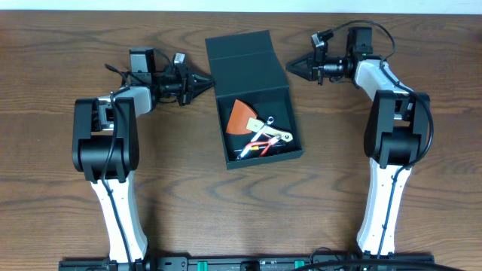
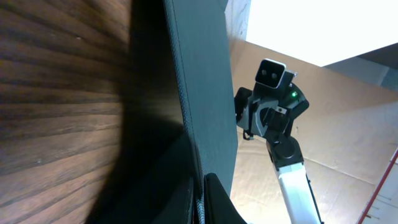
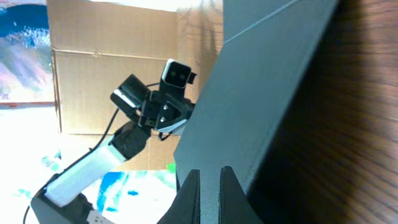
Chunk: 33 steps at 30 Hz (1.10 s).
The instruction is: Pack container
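The container (image 1: pixel 222 53) is a dark teal-black square box in the middle of the table, with its flap lid open toward the back. Inside lie an orange piece (image 1: pixel 241 117), red-handled pliers (image 1: pixel 260 144) and small white tools. My left gripper (image 1: pixel 207 81) is at the box's left side by the hinge. In the left wrist view its fingers (image 2: pixel 200 202) are pinched on the container's thin edge (image 2: pixel 202 93). My right gripper (image 1: pixel 290 69) sits just off the lid's right edge. Its fingers (image 3: pixel 209 177) are nearly together and empty, with the container (image 3: pixel 267 81) just ahead.
The table is brown wood (image 1: pixel 60 211). Both arm bases stand at the front edge. In the wrist views, cardboard boxes (image 3: pixel 93 81) show beyond the table, and each view shows the opposite arm's camera.
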Tool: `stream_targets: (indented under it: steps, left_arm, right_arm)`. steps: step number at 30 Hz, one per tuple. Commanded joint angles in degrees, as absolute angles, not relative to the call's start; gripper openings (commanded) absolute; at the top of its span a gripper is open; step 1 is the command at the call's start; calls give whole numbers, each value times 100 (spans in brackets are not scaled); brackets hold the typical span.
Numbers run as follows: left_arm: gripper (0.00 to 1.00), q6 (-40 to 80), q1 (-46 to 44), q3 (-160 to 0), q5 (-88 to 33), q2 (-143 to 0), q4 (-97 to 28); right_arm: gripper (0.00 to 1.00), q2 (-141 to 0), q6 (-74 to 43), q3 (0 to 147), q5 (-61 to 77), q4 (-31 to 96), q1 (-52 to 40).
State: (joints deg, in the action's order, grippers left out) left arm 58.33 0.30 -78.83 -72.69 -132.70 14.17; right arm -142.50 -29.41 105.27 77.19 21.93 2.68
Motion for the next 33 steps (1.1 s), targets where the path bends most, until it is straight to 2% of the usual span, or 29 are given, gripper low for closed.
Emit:
stream_targets:
  steps: [1, 8, 18, 24, 33]
  left_arm:
    - [6, 5817, 14, -7915, -7352, -13299, 1431]
    - [6, 5817, 14, -7915, -7352, -13299, 1431]
    - [6, 5817, 16, -7915, -7349, -13299, 1431]
    - [6, 5817, 14, -7915, -7349, -13299, 1431]
    - [6, 5817, 14, -7915, -7349, -13299, 1431]
  right_arm:
    - [1, -14084, -3024, 10532, 7955, 2185, 204]
    - [1, -14084, -3387, 10532, 7467, 2206, 252]
    - [1, -14094, -3382, 10532, 6963, 2482, 303]
    - [1, -14094, -3304, 10530, 6510, 3065, 270]
    - [1, -14097, -3127, 10530, 6488, 3114, 110]
